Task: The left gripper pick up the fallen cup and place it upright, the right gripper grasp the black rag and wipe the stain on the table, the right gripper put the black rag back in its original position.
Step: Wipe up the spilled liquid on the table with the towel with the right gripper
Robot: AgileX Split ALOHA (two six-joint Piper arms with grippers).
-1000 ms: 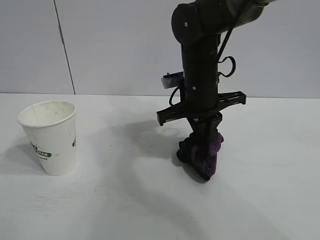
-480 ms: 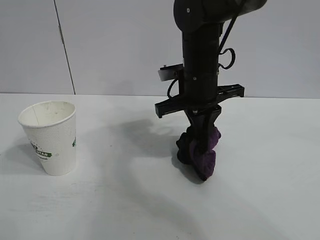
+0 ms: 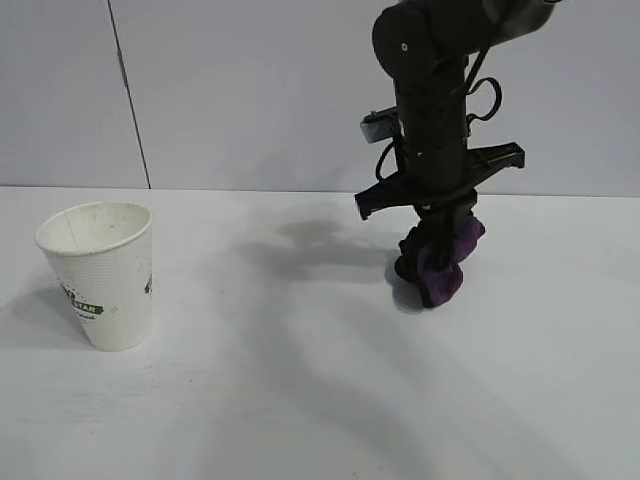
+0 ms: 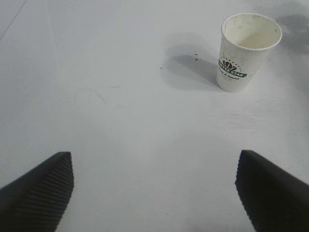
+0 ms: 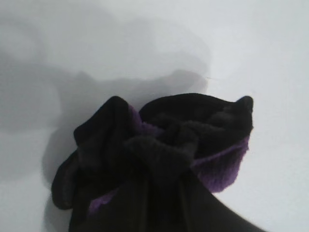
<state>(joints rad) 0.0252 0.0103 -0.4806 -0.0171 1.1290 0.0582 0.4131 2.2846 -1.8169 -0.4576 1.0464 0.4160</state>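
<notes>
The cup [image 3: 100,275] stands upright at the table's left; it also shows in the left wrist view [image 4: 246,50], far from the fingers. My left gripper [image 4: 154,191] is open and empty above bare table [image 4: 120,121], outside the exterior view. My right gripper [image 3: 440,265] points down at the table's right of centre, shut on the black rag [image 3: 445,270], whose black and purple folds touch or hang just over the tabletop. In the right wrist view the rag [image 5: 164,154] bunches round the gripper [image 5: 164,193]. No stain shows.
The white table [image 3: 280,400] runs to a grey panelled wall [image 3: 250,90] behind. A few tiny dark specks [image 4: 195,59] lie on the table beside the cup.
My right gripper has carried the rag to the right and farther back across the table. The cup has not moved.
</notes>
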